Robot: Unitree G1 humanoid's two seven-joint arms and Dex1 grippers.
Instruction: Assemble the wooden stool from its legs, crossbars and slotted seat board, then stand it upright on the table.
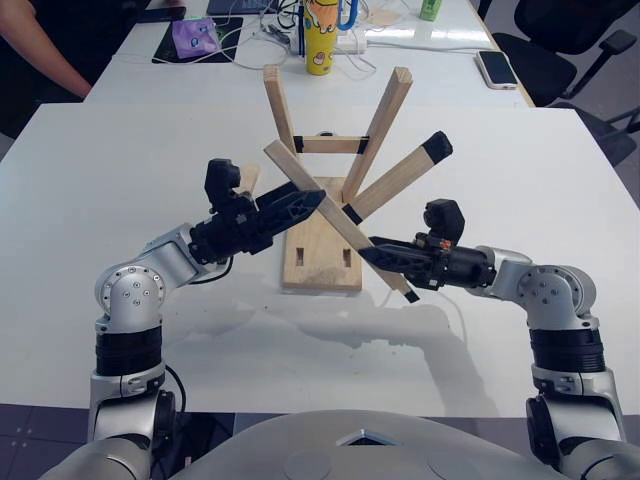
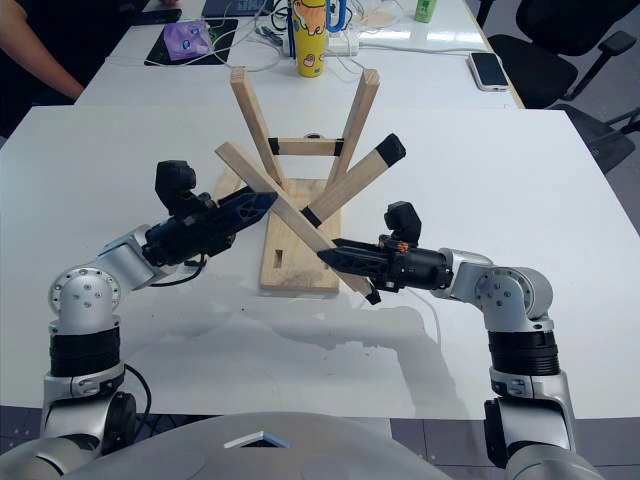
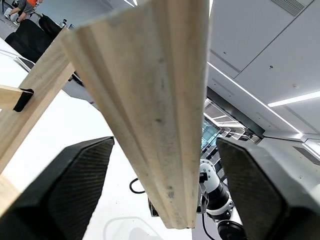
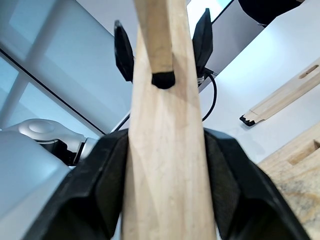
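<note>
The slotted seat board (image 1: 316, 272) lies flat mid-table. At its far end two legs (image 1: 386, 118) joined by a crossbar (image 1: 330, 145) stand up from it in a V. In front, a long leg (image 1: 340, 226) slants across the board, linked at a black clip to a black-tipped crossbar (image 1: 402, 173). My right gripper (image 1: 368, 250) is shut on the long leg's lower part; the right wrist view shows its pads (image 4: 107, 185) pressed on both sides. My left gripper (image 1: 318, 198) is open around the upper part (image 3: 150, 100), with gaps either side. A loose black-tipped piece (image 4: 280, 100) lies behind the left arm.
A second table adjoins at the back with a yellow cup (image 1: 320, 40), cables, a phone (image 1: 497, 68) and a purple item on a dark pad (image 1: 192, 38). A person's arm rests at the back left. Black chairs stand at the far right. White tabletop spreads on both sides.
</note>
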